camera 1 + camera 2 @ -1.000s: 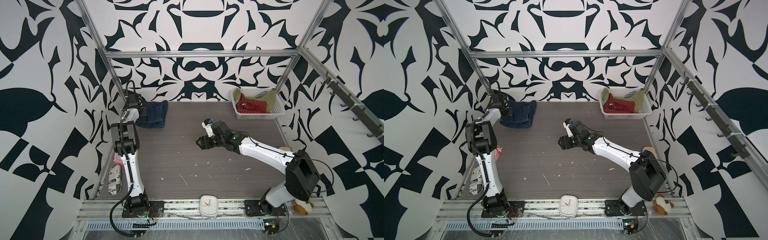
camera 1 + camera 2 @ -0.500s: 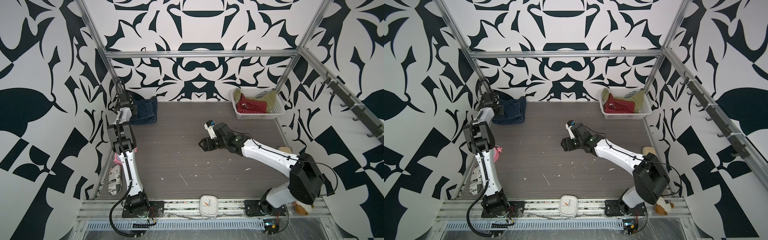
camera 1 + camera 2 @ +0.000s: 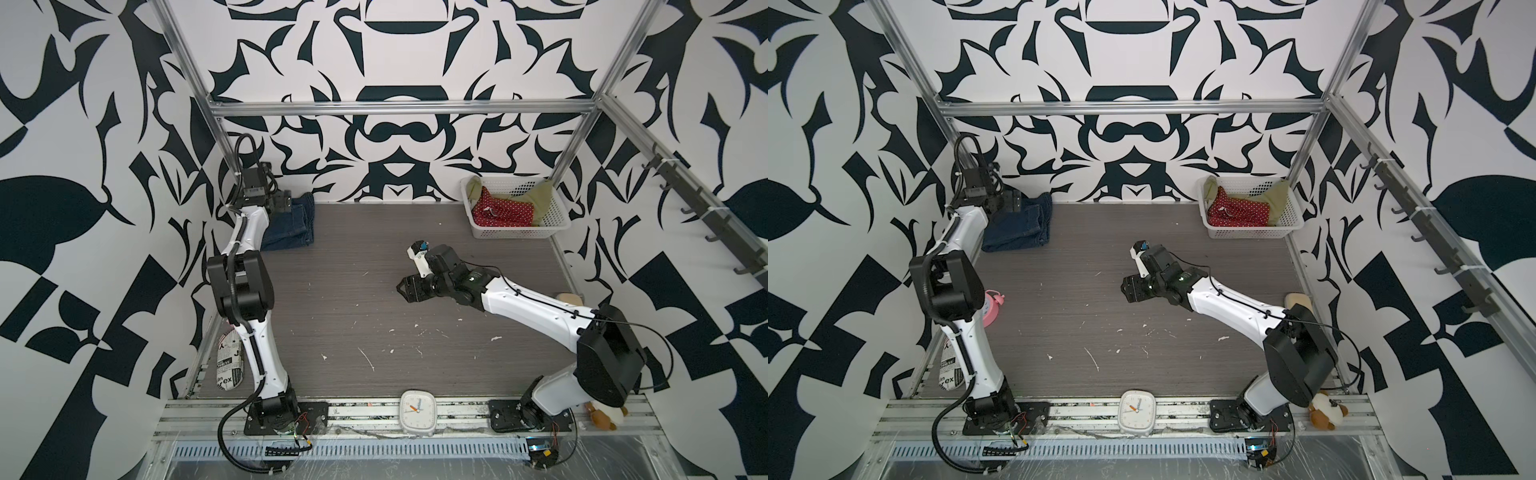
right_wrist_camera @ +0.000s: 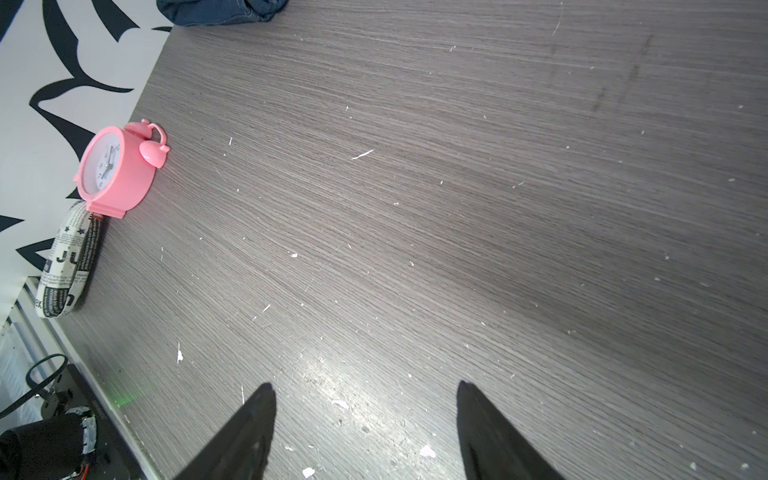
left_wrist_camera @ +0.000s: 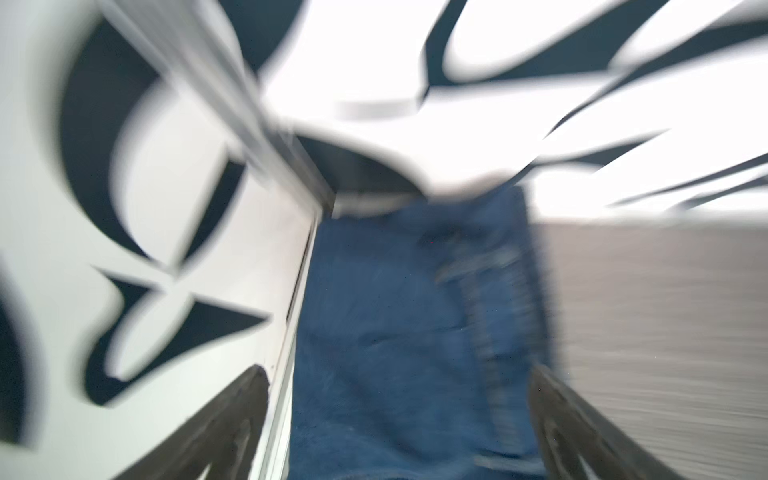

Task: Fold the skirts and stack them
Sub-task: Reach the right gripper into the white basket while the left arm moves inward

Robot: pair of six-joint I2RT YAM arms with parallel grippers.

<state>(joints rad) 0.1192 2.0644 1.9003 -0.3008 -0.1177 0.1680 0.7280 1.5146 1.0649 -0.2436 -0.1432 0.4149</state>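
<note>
The dark blue denim skirt point(image 3: 293, 228) point(image 3: 1021, 230) lies folded in the table's far left corner. My left gripper point(image 3: 282, 203) point(image 3: 1011, 201) hangs over it. The left wrist view is blurred, but my left gripper point(image 5: 399, 374) is open there, with the denim skirt point(image 5: 395, 311) lying loose below the fingers. The red polka-dot skirt point(image 3: 505, 212) point(image 3: 1237, 212) and the olive-green skirt point(image 3: 542, 199) point(image 3: 1277, 197) lie crumpled in the white basket point(image 3: 515, 232). My right gripper point(image 3: 405, 289) point(image 3: 1128, 289) point(image 4: 365, 390) is open and empty, low over the bare mid-table.
A pink alarm clock point(image 4: 114, 166) point(image 3: 992, 309) and a newspaper-print pouch point(image 3: 228, 365) point(image 4: 68, 266) sit along the left edge. A white square clock point(image 3: 417, 411) rests on the front rail, with a plush toy point(image 3: 1327, 411) at the front right. White scraps dot the table.
My left gripper carried the denim skirt left into the far corner, then opened and let it go. My right arm drew back slightly to the right.
</note>
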